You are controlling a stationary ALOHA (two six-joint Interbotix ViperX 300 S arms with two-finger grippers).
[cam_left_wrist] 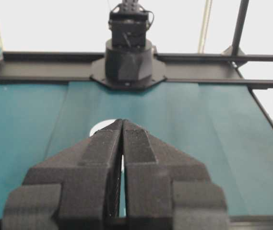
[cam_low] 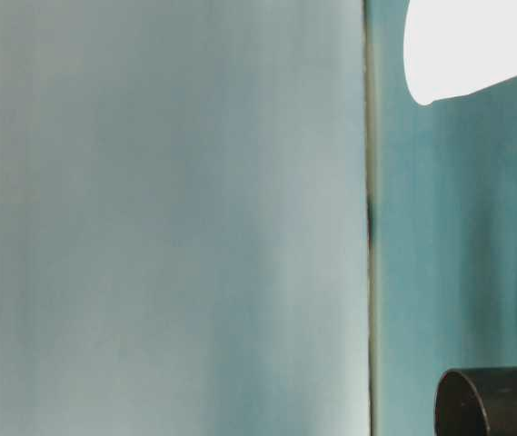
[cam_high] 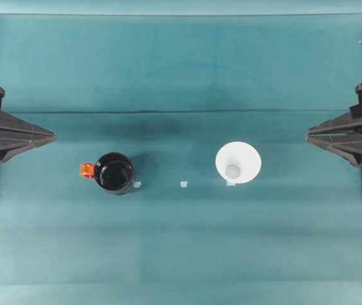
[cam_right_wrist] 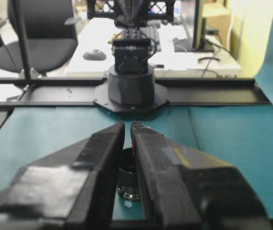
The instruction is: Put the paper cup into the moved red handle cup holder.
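Both tools closed and empty at the tabletop's side edges, left tool (cam_high: 52,135), right tool (cam_high: 309,134); paper cup (cam_high: 238,162) upright mid-tabletop, well apart from black holder (cam_high: 114,172): open the right tool wide, pinch the rim squarely.

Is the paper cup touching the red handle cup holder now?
Apart. The overhead view shows bare teal cloth between the paper cup and the red handle cup holder.

lab/office | office chair (cam_right_wrist: 40,45), desk with mouse (cam_right_wrist: 94,54) (teal-covered bench)
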